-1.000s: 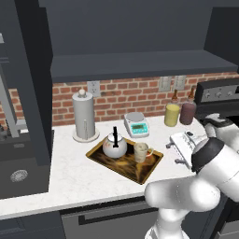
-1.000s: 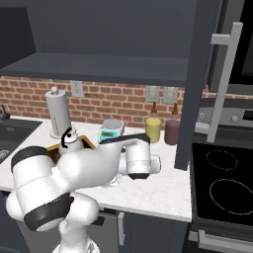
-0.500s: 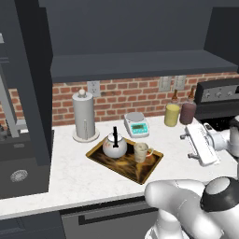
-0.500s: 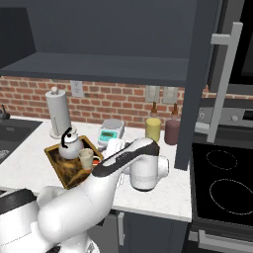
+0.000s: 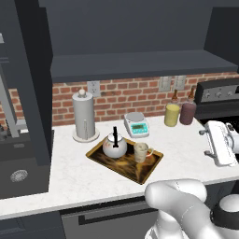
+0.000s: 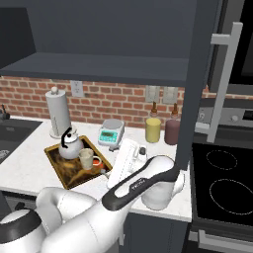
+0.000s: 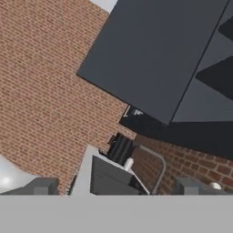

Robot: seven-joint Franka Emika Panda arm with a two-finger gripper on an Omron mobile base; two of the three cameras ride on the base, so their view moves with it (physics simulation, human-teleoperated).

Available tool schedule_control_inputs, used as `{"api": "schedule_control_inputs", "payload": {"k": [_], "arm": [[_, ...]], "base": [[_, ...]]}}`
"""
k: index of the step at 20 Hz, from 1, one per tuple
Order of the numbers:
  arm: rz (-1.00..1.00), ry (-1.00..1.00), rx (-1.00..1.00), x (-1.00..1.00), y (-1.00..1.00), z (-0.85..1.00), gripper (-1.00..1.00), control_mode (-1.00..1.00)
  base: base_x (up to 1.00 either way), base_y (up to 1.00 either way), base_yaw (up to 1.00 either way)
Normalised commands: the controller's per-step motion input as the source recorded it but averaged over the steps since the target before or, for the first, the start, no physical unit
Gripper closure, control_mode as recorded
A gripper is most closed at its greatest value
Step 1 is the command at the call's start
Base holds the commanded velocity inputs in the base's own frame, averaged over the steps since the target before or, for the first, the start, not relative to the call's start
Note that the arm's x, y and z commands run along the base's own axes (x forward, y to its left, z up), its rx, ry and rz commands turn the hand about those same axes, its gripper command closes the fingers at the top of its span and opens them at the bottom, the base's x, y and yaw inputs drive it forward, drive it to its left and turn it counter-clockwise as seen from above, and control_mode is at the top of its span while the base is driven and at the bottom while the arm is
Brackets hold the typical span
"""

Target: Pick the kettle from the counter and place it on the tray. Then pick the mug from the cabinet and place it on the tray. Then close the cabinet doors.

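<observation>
The silver kettle (image 5: pixel 115 145) (image 6: pixel 70 146) and the cream mug (image 5: pixel 140 152) (image 6: pixel 89 158) stand side by side on the swirl-patterned tray (image 5: pixel 148 167) (image 6: pixel 55 153) on the white counter (image 5: pixel 74 177). My gripper (image 5: pixel 219 141) (image 6: pixel 125 159) hangs to the right of the tray, above the counter's right end. Its dark fingertips (image 7: pixel 43 185) stand wide apart with nothing between them, so it is open. The hand view looks up at the brick wall and the cabinet's dark underside. The cabinet (image 5: pixel 135 65) is open, its right door (image 6: pixel 197 74) swung out with its silver handle (image 6: pixel 222 84) showing.
A paper-towel roll (image 5: pixel 84 115), a white-teal scale (image 5: pixel 137 124), a yellow jar (image 5: pixel 172 114) and a maroon jar (image 5: pixel 188 113) line the brick wall. A sink (image 5: pixel 18 175) lies at the left. A black stove (image 6: pixel 227 188) adjoins the counter's right end.
My hand has swung right, away from the tray toward the counter's right end, and the arm's elbow has dropped low in front. Kettle, mug and tray have not moved.
</observation>
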Motion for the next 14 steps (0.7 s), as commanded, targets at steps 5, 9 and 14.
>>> {"api": "schedule_control_inputs", "payload": {"k": [5,9,14], "arm": [[0.0,-0.12,0.17,-0.28,-0.65,0.4,-1.0,-1.0],[-0.07,-0.13,0.17,-0.29,-0.58,0.34,-1.0,-1.0],[-0.16,-0.03,0.16,-0.02,-0.47,0.12,-1.0,-1.0]], "base": [[0.0,0.0,0.0],[0.0,0.0,0.0],[0.0,0.0,0.0]]}}
